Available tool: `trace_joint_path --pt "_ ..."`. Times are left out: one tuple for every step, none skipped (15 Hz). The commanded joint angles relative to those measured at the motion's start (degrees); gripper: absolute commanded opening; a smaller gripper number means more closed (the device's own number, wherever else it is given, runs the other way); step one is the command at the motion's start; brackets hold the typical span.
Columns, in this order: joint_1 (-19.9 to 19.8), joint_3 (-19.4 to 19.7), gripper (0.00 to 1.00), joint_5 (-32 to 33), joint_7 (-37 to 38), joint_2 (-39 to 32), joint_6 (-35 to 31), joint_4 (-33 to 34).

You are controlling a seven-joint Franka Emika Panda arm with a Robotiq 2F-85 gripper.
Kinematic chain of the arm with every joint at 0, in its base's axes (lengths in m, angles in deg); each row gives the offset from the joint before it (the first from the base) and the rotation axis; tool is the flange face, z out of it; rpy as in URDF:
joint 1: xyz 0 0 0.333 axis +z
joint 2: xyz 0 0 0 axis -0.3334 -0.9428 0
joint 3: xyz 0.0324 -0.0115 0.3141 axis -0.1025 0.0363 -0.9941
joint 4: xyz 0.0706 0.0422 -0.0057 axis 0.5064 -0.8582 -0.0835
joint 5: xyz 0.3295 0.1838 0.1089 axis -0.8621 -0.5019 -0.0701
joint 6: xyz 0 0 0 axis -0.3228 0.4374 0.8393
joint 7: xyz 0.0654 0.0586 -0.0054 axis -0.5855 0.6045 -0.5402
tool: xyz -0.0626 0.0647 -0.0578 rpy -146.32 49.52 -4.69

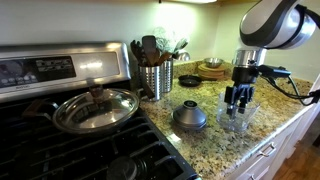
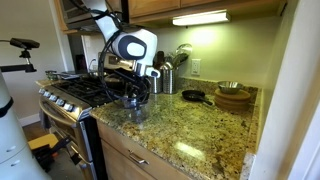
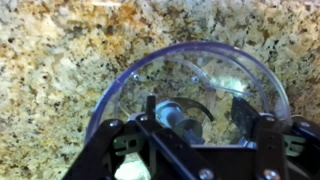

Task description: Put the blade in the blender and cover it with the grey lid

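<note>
The clear blender [image 1: 238, 123] stands on the granite counter, seen in both exterior views [image 2: 136, 110]. My gripper [image 1: 238, 100] reaches down into its top. In the wrist view the blade [image 3: 180, 118], a pale shaft with a curved cutter, sits inside the blender [image 3: 200, 48]. It is close to the left finger and apart from the right one. My gripper [image 3: 197, 110] is open, with a finger on each side of the blade. The grey lid [image 1: 190, 117], domed with a small knob, rests on the counter beside the blender, toward the stove.
A stove holds a pan under a shiny steel lid [image 1: 96, 108]. A ribbed steel canister [image 1: 155, 78] with utensils stands behind the grey lid. A small black pan [image 1: 189, 80] and round wooden boards [image 1: 211, 68] sit at the back. The counter edge [image 1: 262, 140] is near.
</note>
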Motion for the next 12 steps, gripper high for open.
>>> trace_joint_path --pt "-0.89 -0.50 1.00 3.35 1.82 4.51 2.10 -1.96" --pt "-0.84 -0.51 0.99 4.07 2.07 5.88 2.62 -2.18" --pt "-0.78 -0.56 0.97 4.45 1.93 6.93 3.19 -2.31" --pt "-0.65 -0.61 0.99 4.86 1.94 8.19 3.63 -2.47" --pt "-0.51 -0.66 1.00 5.28 2.25 9.28 4.16 -2.52" --pt "-0.39 -0.73 1.00 5.46 2.24 10.20 4.35 -2.48" --pt "-0.28 -0.81 1.00 5.72 2.39 11.02 4.14 -2.57" --pt "-0.11 -0.97 1.00 5.63 2.34 11.60 4.00 -2.57" --pt "0.01 -1.09 0.75 5.78 2.27 12.31 3.92 -2.68" --pt "0.16 -1.26 0.73 6.04 2.47 13.29 3.81 -2.85" --pt "0.25 -1.44 0.67 6.30 2.73 14.13 3.80 -2.99" --pt "0.40 -1.71 0.58 6.58 2.93 15.10 4.01 -2.95"
